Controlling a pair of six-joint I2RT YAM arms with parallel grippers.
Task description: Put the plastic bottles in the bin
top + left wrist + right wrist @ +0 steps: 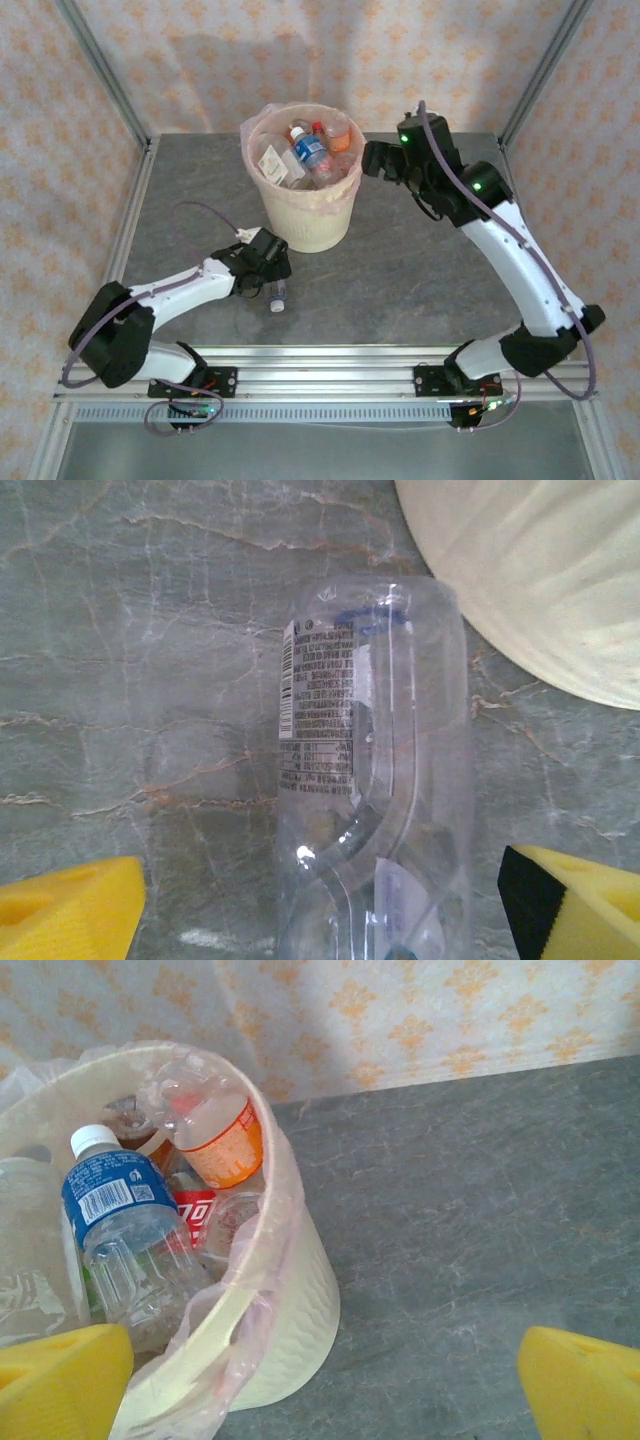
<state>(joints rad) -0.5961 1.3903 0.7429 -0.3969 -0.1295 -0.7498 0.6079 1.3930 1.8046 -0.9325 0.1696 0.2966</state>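
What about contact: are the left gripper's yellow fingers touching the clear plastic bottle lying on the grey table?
Apart. The left wrist view shows bare table between the clear plastic bottle and each yellow finger of the open left gripper.

Lying grey and veined as a stone-look tabletop [400,280], rising behind in cream wallpaper [200,50] carrying orange motifs, framing corners with aluminium posts [105,70]
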